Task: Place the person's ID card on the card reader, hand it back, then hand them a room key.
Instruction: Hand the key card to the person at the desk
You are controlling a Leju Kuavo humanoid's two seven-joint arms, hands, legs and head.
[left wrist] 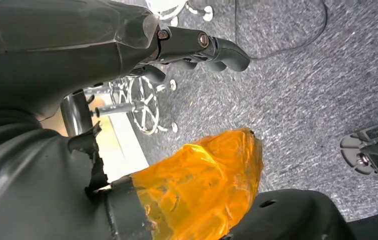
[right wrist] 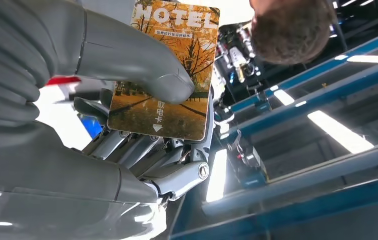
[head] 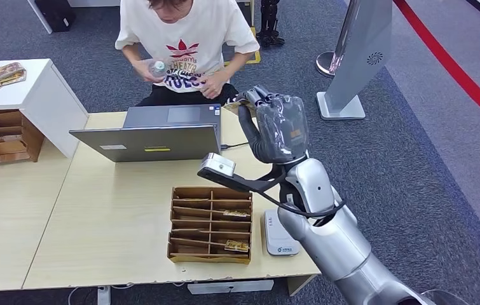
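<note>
Item: your right robot hand, raised above the worktop toward the person, pinches the room key; left robot hand hangs, fingers open, holding nothing

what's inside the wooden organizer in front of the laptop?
The wooden organizer holds slotted dividers; two autumn-print cards lie in its right-side slots. The other slots look empty, though the dividers hide their depths. The right hand holds a matching hotel card.

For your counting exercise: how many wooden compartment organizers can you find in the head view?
2. One wooden organizer sits on the desk in front of the laptop, beside the card reader. The other stands at the far left, under the white cabinet, partly cut off.
</note>
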